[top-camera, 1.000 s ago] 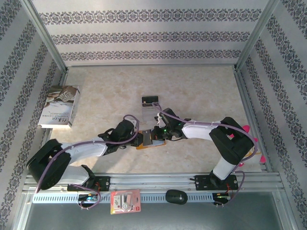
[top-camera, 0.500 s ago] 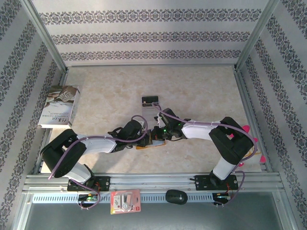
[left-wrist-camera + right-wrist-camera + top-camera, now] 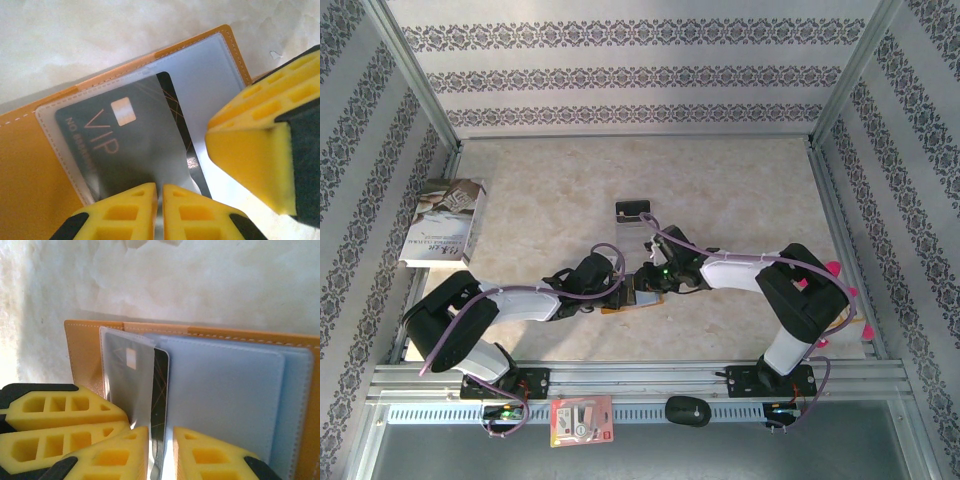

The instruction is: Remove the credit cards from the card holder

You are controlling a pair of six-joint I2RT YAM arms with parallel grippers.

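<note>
One holder (image 3: 30, 165), one sleeved card (image 3: 115, 145), one loose card (image 3: 633, 208)

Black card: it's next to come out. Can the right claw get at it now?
Likely yes: an edge of the black card sits inside the right claw, and the left claw pinches the clear sleeve aside.

This is a robotics lab test cell. Bare aluminium frame posts (image 3: 415, 85) carry wallpaper panels (image 3: 620, 75) boxing in a marble-look tabletop (image 3: 740, 190). Two cabled robot arms, left arm (image 3: 510, 300) and right arm (image 3: 760, 275), are bolted to a slotted rail (image 3: 650, 378) at the near edge, beside a computer mouse (image 3: 687, 410).
</note>
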